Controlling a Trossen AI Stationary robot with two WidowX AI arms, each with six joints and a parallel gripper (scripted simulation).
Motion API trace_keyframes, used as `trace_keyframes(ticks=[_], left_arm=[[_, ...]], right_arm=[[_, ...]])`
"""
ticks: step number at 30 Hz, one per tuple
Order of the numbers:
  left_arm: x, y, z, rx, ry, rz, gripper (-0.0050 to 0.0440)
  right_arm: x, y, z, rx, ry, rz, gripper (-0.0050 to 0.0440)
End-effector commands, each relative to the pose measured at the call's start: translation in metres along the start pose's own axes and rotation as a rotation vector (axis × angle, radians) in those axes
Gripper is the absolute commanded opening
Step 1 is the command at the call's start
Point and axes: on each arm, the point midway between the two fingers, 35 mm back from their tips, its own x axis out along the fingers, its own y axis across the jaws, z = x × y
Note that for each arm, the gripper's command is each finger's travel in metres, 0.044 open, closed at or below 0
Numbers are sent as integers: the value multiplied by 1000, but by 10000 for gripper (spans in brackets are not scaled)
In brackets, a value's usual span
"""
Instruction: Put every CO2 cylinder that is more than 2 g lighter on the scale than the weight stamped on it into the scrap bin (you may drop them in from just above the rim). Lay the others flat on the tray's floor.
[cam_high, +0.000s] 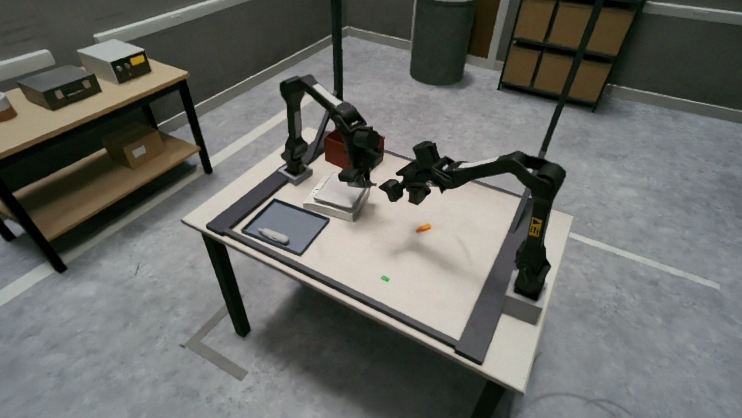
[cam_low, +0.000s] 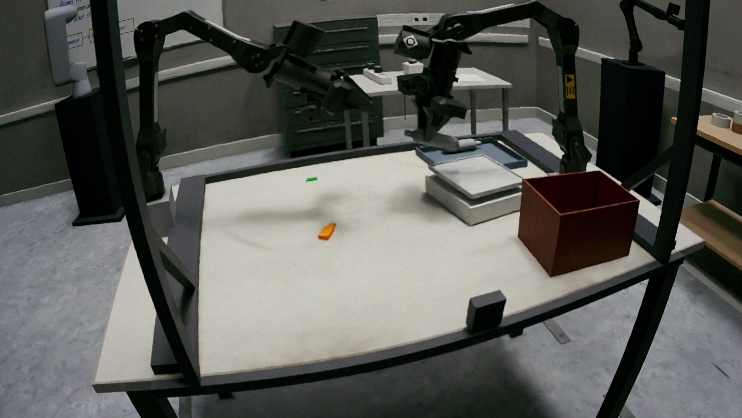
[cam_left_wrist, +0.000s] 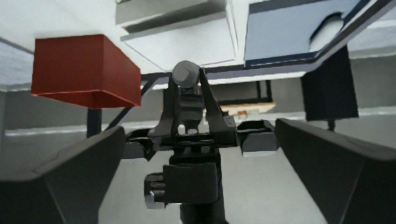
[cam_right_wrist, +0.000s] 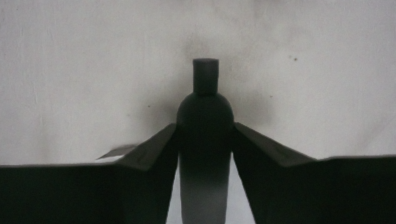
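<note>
Soft overhead light leaves blurred shadows on the pale tabletop (cam_high: 332, 259) (cam_low: 290, 311); the red bin's inside (cam_low: 586, 189) is dim. The exterior view bows straight posts near its edges. In 1 wrist view, the right, a dark cylinder (cam_right_wrist: 205, 150) shows little surface detail.

My fingers pinch a dark cylinder (cam_right_wrist: 204, 135) from both sides, just below its rounded shoulder. Its narrow neck points up the view, and a pale, lightly speckled surface (cam_right_wrist: 320, 75) lies behind.
</note>
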Motion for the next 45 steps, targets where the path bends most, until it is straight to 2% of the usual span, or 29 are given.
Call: trace_keyframes(ticks=[1,13,15,22,26,30,45], left_arm=[[-5,0,-11,3,29,0,440],[-5,0,-11,3,29,0,440],[-5,0,-11,3,29,0,440],[-5,0,-11,3,29,0,440],[-5,0,-11,3,29,0,440],[-5,0,-11,3,29,0,440],[-5,0,-11,3,29,0,440]], right_arm=[[-11,0,9,-190,-22,-9,-50],[-11,1,9,-833,30,-29,-50],[-11,1,9,-833,30,-29,-50],[-12,3,9,-1224,61,-42,-50],[-11,3,6,-1364,79,-41,-50],[-12,3,6,-1425,82,-45,-50],[-14,2,10,-1425,75,-50,-50]])
